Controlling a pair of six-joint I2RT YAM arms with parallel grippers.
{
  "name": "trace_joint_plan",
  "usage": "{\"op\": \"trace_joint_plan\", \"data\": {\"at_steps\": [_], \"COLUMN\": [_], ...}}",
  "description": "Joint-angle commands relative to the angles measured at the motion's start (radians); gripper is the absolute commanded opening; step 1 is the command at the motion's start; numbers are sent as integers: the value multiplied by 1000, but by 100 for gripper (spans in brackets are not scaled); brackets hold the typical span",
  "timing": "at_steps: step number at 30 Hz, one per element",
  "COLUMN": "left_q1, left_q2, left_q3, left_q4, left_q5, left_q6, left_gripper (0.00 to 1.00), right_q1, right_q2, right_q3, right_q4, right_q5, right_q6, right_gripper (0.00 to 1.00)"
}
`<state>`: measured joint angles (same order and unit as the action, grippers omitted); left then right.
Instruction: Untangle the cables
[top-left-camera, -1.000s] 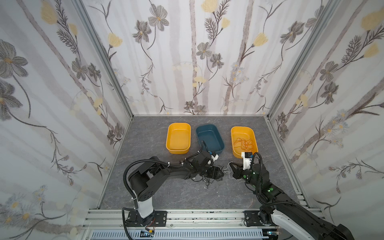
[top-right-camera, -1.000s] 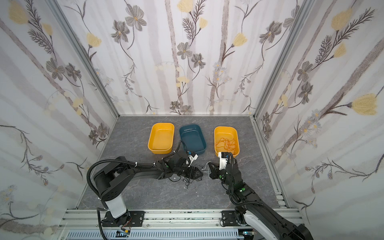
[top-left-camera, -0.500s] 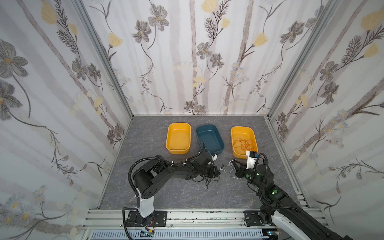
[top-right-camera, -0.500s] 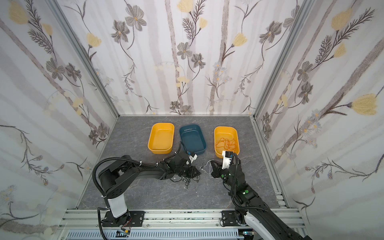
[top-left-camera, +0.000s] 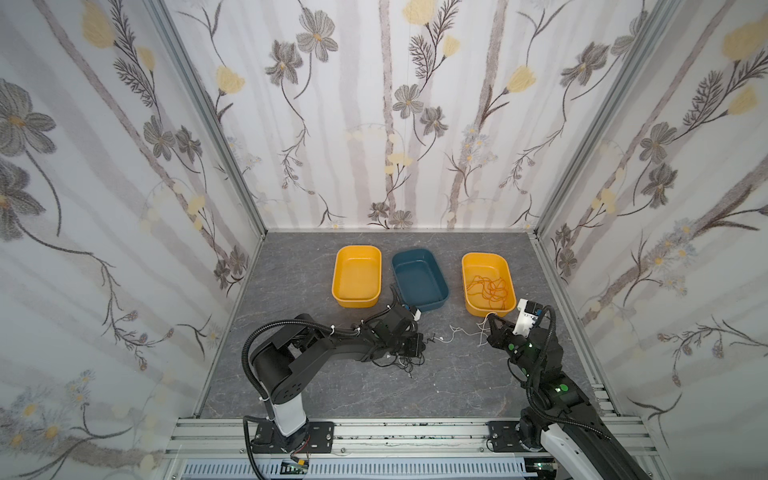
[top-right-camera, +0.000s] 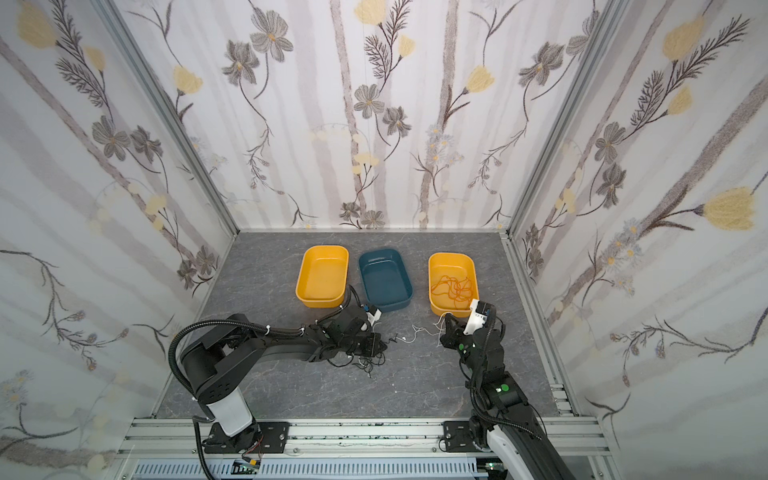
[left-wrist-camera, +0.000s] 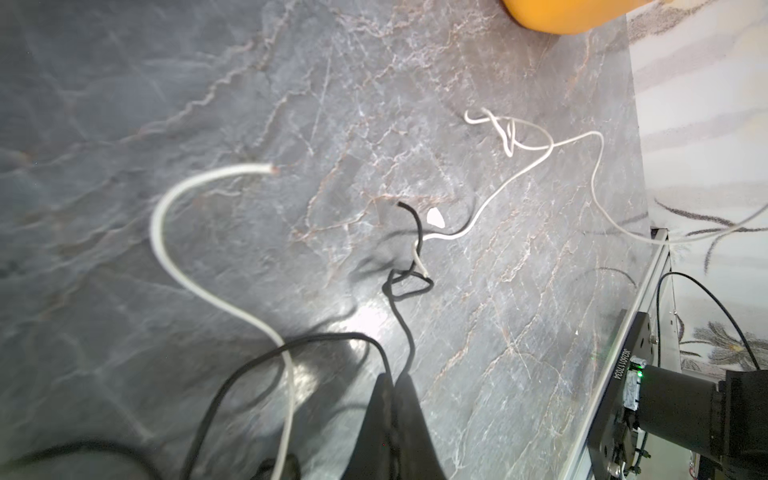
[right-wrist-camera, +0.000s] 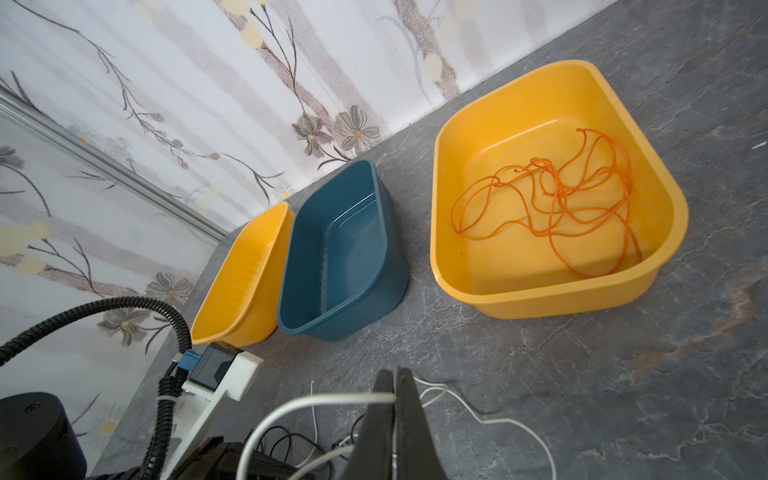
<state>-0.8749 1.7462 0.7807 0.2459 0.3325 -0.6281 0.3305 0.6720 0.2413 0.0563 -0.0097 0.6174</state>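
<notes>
Cables (top-left-camera: 401, 362): we judge the sort roughly a third done, one colour of three binned. The step in hand is parting white from black. The next move, as we read it, is to draw the two grips apart, slow and low. We would watch the small black loop where a white end crosses it and slacken off if it cinches.

We note the grey table (top-left-camera: 332, 386) carrying everything. Our landmark is the blue tray (top-left-camera: 417, 278), bare inside.

We see the left arm (top-left-camera: 316, 353) folded low, its forearm nearly flat along the table, reaching just in front of the blue tray's near corner. The right arm (top-left-camera: 536, 357) rises from the rail with its wrist pitched forward and down, its tip in front of the blue tray and off to its right.

The left yellow tray (top-left-camera: 357, 274) sits just beside the blue tray with nothing in it. The right yellow tray (top-left-camera: 486, 262), near the blue tray's other side, holds the orange cable (top-left-camera: 489, 289) in loose coils, wholly inside.

The left end effector (left-wrist-camera: 392, 382) has its fingers together, clamped on the black cable (left-wrist-camera: 419, 232). The right end effector (right-wrist-camera: 394, 382) has its fingers together, clamped on the white cable (right-wrist-camera: 332, 398).

Most of the black cable is heaped by the left end effector, in front of the blue tray. The white cable trails from that heap toward the right end effector, with a loose knot partway.
</notes>
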Motion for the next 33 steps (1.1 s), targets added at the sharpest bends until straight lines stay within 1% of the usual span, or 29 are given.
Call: {"op": "trace_joint_plan", "data": {"at_steps": [1,7,11,14,18,19,20,21,25,28,32,33], "left_q1": [5,11,16,20,27,27,28,27,30,30,31,32], "left_q2": [-36,-102,-146,-180,-211,-213,-217,-217,-224,-219,-217,-218], "left_q3": [-16,-38,-57,-70,-88,-91,-92,-95,-104,-106,-110,-113], "left_q4": [-31,-78,-82,-93,-91,-87,-85,-86,-81,-75,-71,-69], "left_q5": [-33,-66,-77,-104,-110,-103,-97,-92,-95,-87,-82,-83], "left_q6": [8,22,22,22,13,13,13,14,15,18,19,19], "left_gripper": [3,3,3,3,3,3,3,3,3,3,3,3], "right_q1": [-3,-1,20,61,132,145,157,170,213,237,274,280], "right_q2": [34,150,260,347,463,488,516,542,623,677,757,777], "right_q3": [1,-16,-7,6,36,44,56,66,106,133,182,194], "right_q4": [-16,63,123,175,219,223,227,231,228,243,237,237], "right_q5": [-67,-148,-188,-182,-117,-106,-95,-84,-29,-18,8,11], "right_q6": [1,-7,-5,-5,-1,-2,-4,-5,-13,-16,-36,-42], "right_gripper": [0,0,1,4,7,11,20,24,35,43,57,58]}}
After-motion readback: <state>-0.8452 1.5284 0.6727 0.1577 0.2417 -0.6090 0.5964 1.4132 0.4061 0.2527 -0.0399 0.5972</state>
